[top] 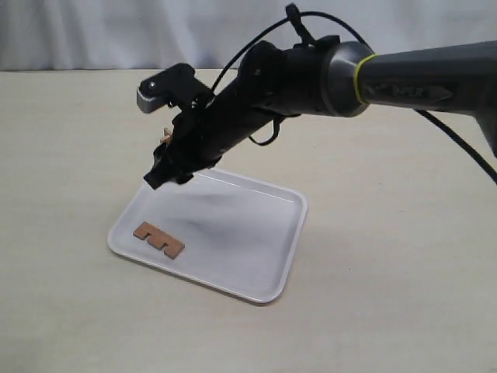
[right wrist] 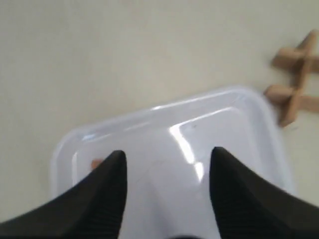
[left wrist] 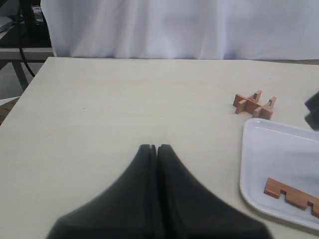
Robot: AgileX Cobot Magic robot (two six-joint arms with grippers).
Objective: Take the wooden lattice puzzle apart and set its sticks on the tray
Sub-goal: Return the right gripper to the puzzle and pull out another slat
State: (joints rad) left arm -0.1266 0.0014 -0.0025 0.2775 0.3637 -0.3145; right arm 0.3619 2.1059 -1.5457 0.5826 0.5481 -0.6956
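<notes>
The white tray (top: 241, 249) lies in the middle of the table with one notched reddish-brown stick (top: 158, 239) flat near its left corner. The wooden lattice puzzle (left wrist: 254, 104) stands on the table just beyond the tray's far left corner; in the exterior view only a sliver (top: 165, 137) of it shows behind the arm. My right gripper (right wrist: 167, 154) hovers open and empty over the tray (right wrist: 164, 134), with the puzzle (right wrist: 296, 84) off to one side. My left gripper (left wrist: 157, 147) is shut on nothing over bare table, well away from the tray (left wrist: 269, 154) and the stick (left wrist: 291, 194).
The right arm (top: 326, 74) reaches across the table from the right and hides the area behind the tray. A white curtain (left wrist: 174, 25) hangs behind the far table edge. The left arm is outside the exterior view.
</notes>
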